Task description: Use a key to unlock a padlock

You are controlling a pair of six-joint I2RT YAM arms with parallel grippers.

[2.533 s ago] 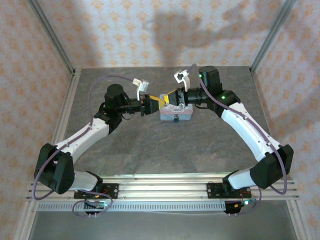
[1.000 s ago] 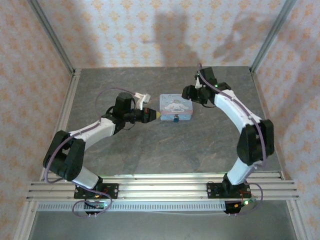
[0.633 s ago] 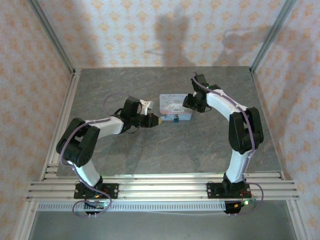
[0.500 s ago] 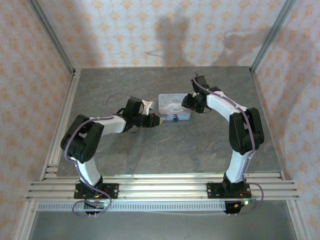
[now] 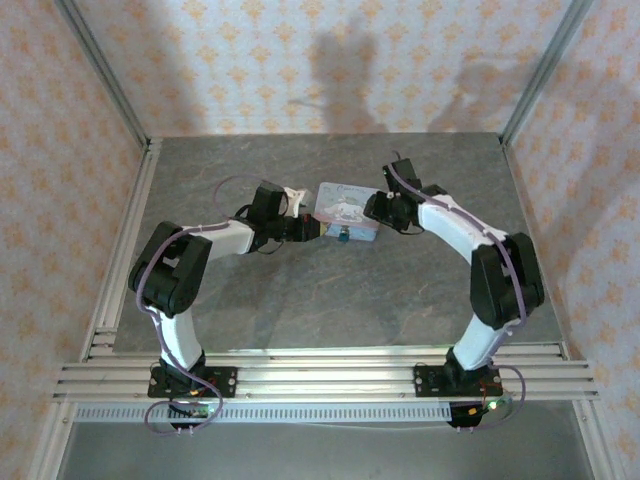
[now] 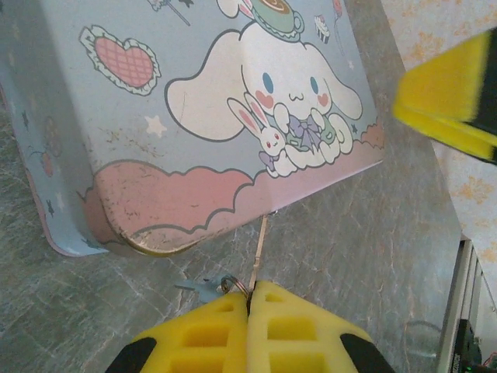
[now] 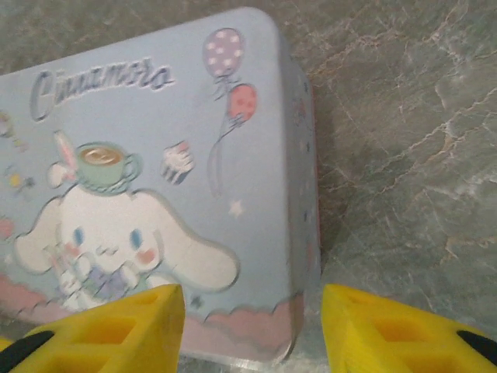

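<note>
Pinching key (image 6: pixel 202 288), left tool (image 6: pixel 250 291) clenched; slim shaft points straight ahead, tip at tin's (image 6: pixel 194 116) pink rim. Tin flat on tabletop (image 6: pixel 349 233). Right tool (image 7: pixel 252 301) released, at opposite end. Left arm nearer.

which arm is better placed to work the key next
Left: its end effector is shut on the key, whose tip points at the tin's pink edge. The right end effector is open at the tin's corner, holding nothing.

A robot test booth in a lab: a grey stone-look tabletop (image 5: pixel 330 300) boxed in by metal posts (image 5: pixel 100 75) and patterned wallpaper panels (image 5: pixel 250 70), with aluminium rails (image 5: pixel 320 372) along its near edge.
</note>
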